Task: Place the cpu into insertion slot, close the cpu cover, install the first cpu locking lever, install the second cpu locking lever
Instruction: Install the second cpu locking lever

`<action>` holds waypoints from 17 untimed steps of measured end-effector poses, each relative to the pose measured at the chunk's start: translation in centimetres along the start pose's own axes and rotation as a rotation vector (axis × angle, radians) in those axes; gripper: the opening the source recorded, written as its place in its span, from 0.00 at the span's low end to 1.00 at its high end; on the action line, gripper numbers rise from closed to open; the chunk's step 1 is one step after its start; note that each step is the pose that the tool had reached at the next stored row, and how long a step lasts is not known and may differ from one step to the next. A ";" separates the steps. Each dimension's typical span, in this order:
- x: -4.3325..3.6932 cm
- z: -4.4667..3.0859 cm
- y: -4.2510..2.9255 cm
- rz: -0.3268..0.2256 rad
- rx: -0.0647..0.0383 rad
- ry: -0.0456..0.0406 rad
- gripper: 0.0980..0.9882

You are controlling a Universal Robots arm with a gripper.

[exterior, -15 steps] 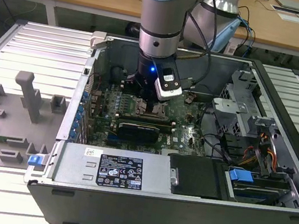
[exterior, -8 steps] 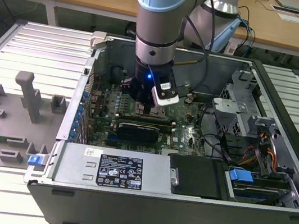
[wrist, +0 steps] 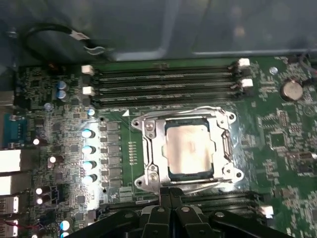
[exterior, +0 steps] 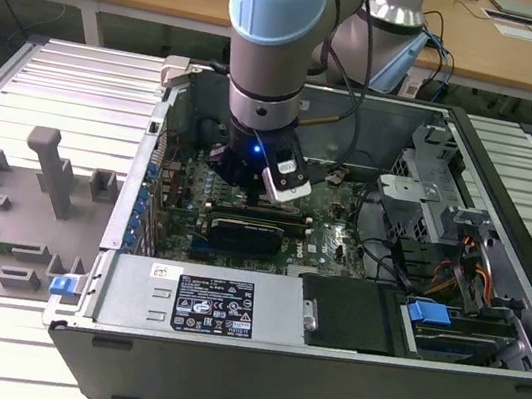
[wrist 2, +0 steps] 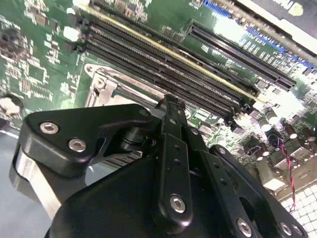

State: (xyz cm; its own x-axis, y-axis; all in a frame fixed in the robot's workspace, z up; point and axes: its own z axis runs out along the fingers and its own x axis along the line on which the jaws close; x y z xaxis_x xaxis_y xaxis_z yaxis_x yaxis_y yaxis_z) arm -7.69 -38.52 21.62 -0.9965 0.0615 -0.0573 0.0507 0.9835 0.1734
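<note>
The cpu (wrist: 188,151) lies flat in the insertion slot (wrist: 148,148), its pale metal face up, and the cpu cover (wrist: 220,144) sits down around it as a silvery frame, the chip showing through its window. Thin wire levers (wrist: 198,110) run along the frame's edges; I cannot tell whether they are latched. Rows of long black memory slots (wrist: 163,82) lie just beside the socket on one side, with more (wrist: 223,198) on the opposite side, all on the green motherboard (wrist: 277,144). My jaws (wrist: 171,194) hang just past the socket's edge, fingertips pressed together with nothing between them; in the second wrist view my jaws (wrist 2: 171,101) end just beside the socket's metal corner (wrist 2: 99,82). In the exterior view my arm (exterior: 270,48) reaches down into the open computer case (exterior: 320,370), which lies on a slatted counter (exterior: 41,83), with a grey fixture tray (exterior: 11,210) on the exterior view's left.
</note>
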 end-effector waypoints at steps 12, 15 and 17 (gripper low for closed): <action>1.48 0.22 -1.57 -0.015 -0.060 0.0067 0.01; 1.71 0.37 -1.57 -0.030 -0.062 0.0100 0.01; 1.76 0.44 -1.54 -0.039 -0.063 0.0118 0.01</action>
State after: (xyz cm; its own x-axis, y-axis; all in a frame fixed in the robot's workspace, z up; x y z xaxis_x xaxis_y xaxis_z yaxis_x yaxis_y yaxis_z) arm -9.49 -39.85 20.83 -0.9983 0.0207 -0.0537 0.0077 0.9726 0.2324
